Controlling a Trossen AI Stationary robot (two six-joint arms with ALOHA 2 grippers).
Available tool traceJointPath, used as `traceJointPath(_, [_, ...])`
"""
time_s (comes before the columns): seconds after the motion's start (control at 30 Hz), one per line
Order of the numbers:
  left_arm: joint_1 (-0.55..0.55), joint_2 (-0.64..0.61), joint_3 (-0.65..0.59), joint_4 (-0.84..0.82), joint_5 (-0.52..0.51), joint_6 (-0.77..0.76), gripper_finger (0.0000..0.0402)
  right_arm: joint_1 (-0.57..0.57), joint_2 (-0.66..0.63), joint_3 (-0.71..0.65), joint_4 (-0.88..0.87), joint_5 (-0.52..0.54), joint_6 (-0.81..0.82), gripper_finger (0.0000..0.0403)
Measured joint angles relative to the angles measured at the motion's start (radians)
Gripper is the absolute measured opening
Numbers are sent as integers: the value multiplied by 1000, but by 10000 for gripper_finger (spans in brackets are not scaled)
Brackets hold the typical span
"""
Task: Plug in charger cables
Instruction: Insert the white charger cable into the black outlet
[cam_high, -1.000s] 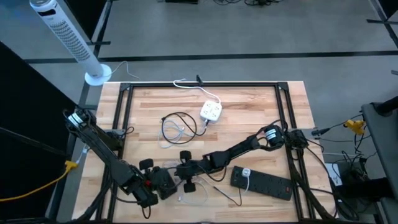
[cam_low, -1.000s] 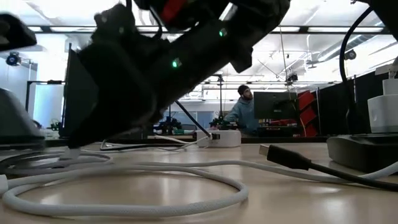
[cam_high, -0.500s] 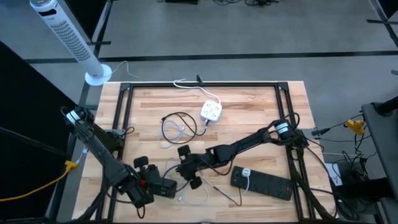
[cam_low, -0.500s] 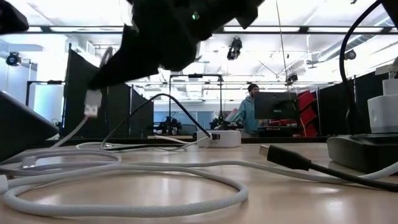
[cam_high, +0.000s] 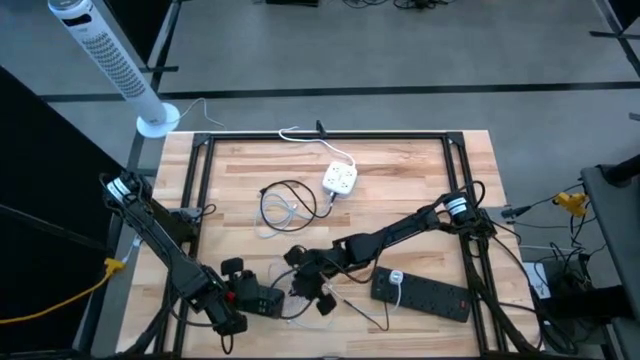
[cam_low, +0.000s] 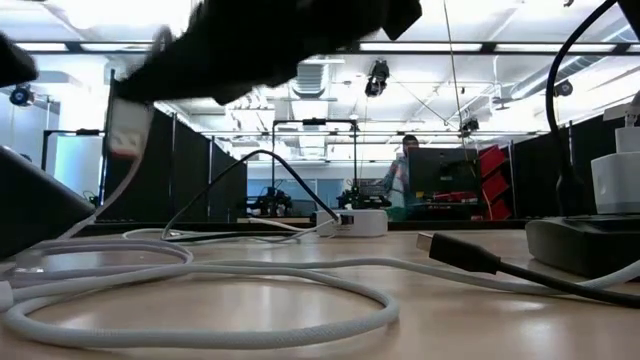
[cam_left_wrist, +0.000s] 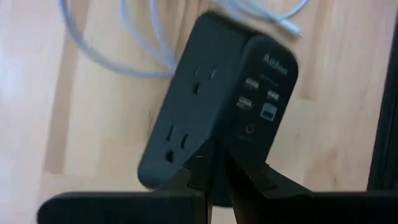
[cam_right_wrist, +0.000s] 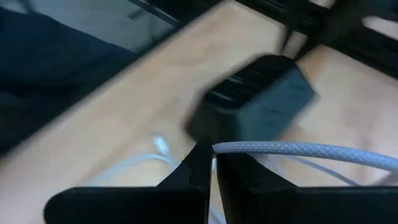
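My right gripper (cam_right_wrist: 211, 163) is shut on a white braided charger cable (cam_right_wrist: 292, 149) and hovers above the table's near middle (cam_high: 300, 283). The cable's small plug (cam_low: 125, 135) hangs in the air in the low view. Its other turns (cam_low: 250, 300) lie coiled on the table. Just left of it, my left gripper (cam_left_wrist: 211, 171) is shut on a black charger block (cam_left_wrist: 217, 93) with outlets and USB ports (cam_high: 265, 299). A black coiled charger cable (cam_high: 285, 200) lies farther back. My left gripper pinches the black block at one end (cam_left_wrist: 202, 149) between its two fingers, coming steeply from above. The face with the outlets and ports is turned toward the wrist camera. Whether the block rests on the table I cannot tell. My right gripper pinches the white braided cable (cam_right_wrist: 227, 148) between its two fingers, close to its plug end. The fingers slant downward and lie across the cable. The plug end (cam_low: 125, 135) is lifted clear, and the cable runs slack down to the table.
A white socket cube (cam_high: 340, 180) with its cord stands at the far middle. A long black power strip (cam_high: 420, 293) lies at the near right. A black cable plug (cam_low: 455, 252) lies between it and the grippers. A black frame (cam_high: 200, 190) edges the table.
My right gripper has risen and rolled its wrist while staying shut. The white cable's plug end has come up off the table with it and now hangs higher. The coils have stayed lying on the wood.
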Motion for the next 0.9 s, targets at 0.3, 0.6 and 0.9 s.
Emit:
traceJointPath(0.3, [-30,3,-13,66,63,-203,25,21,-6,-2,37,-136,25,0])
traceJointPath(0.6, [-64,3,-13,360,29,-240,25,21,-35,-2,67,-138,37,0])
traceJointPath(0.9, [-76,3,-21,169,-170,-118,25,28,-38,-2,66,-82,113,0])
